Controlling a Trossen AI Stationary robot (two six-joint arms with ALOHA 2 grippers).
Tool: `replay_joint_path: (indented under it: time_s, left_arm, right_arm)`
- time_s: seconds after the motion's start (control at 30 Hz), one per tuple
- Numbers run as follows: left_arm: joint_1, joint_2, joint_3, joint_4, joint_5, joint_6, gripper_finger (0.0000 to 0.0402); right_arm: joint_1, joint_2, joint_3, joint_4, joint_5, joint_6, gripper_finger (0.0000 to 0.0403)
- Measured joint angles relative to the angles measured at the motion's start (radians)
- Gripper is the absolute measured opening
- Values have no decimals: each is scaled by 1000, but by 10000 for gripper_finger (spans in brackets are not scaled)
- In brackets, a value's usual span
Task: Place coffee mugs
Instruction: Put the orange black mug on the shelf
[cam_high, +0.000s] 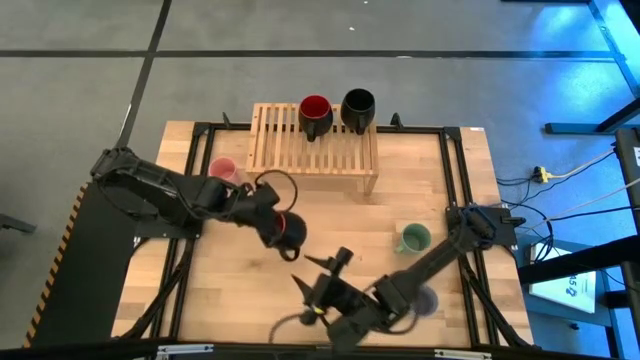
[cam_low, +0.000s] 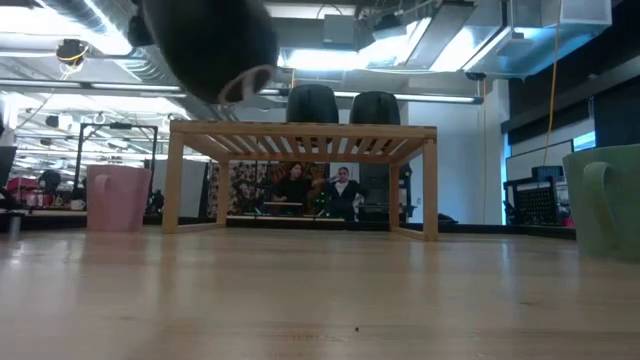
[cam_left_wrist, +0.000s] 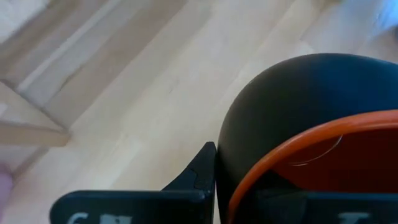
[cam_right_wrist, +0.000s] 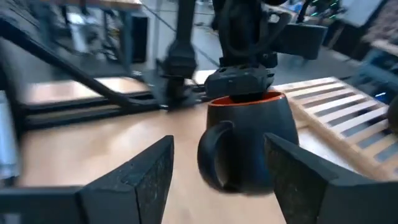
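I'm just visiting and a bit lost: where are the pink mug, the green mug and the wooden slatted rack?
Pink ceramic mug (cam_low: 118, 197), low view, middle of its side wall.
Green ceramic mug (cam_high: 413, 238), high view, its rim.
Wooden slatted rack (cam_high: 290, 150), high view, bare top slats.

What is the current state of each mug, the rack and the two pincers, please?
Orange-lined mug: upright, lifted off the table, gripped at its rim.
Left pincer: shut on that mug.
Right pincer: open, empty.
Red-lined mug: upright on the wooden rack.
Black mug: upright on the rack.
Pink mug, green mug: upright on the table.
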Motion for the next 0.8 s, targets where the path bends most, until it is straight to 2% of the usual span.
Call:
replay_joint_path:
  time_s: [0.33,0.8]
  left_arm:
    - [134,-1,0,-6,82,10,18]
    - [135,-1,0,12,133,-9,18]
  right_arm:
    - [-84,93,-1,51,62,-29,234]
    - [-125,133,-1,43,107,8,226]
